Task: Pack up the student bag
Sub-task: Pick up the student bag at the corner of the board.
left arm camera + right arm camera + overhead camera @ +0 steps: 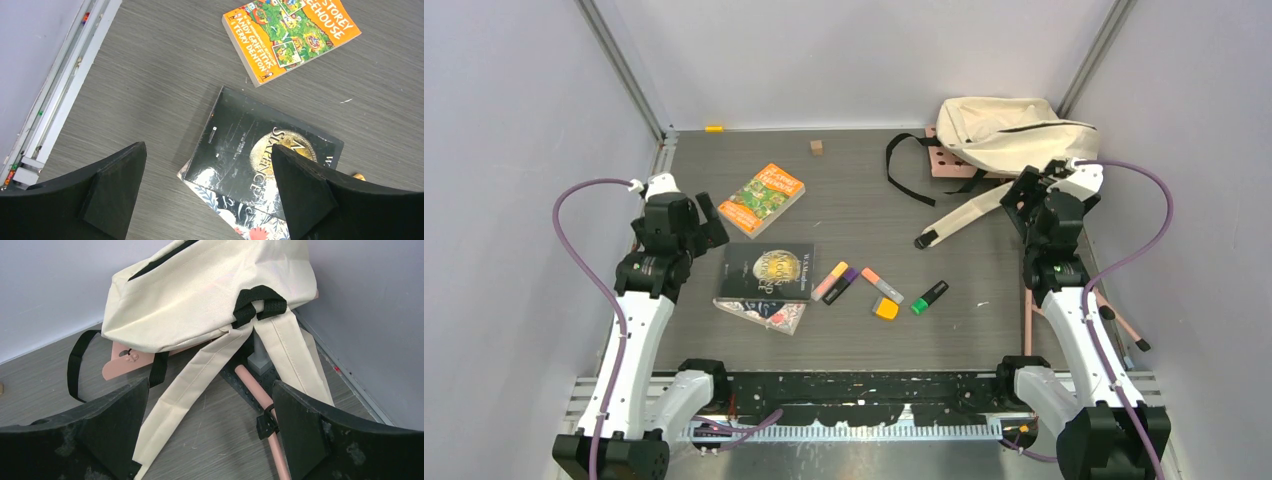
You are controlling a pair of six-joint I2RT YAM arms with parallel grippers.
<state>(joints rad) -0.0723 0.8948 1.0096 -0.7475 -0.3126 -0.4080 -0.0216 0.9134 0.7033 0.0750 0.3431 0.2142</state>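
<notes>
The cream student bag [1009, 130] with black straps lies in the far right corner; it also shows in the right wrist view [200, 295]. An orange book [761, 198] lies at the left; it also shows in the left wrist view [290, 32]. A black book [766, 271] lies on a floral book [774, 314]; the black book also shows in the left wrist view [255, 155]. Several highlighters [879, 288] lie mid-table. My left gripper [207, 192] is open and empty above the black book's corner. My right gripper [207, 432] is open and empty, just short of the bag's cream straps [200, 375].
A pink perforated board [944, 160] lies under the bag, and a pink rod [260, 405] runs along the right side. A small wooden cube [816, 147] sits at the back. Grey walls enclose the table on three sides.
</notes>
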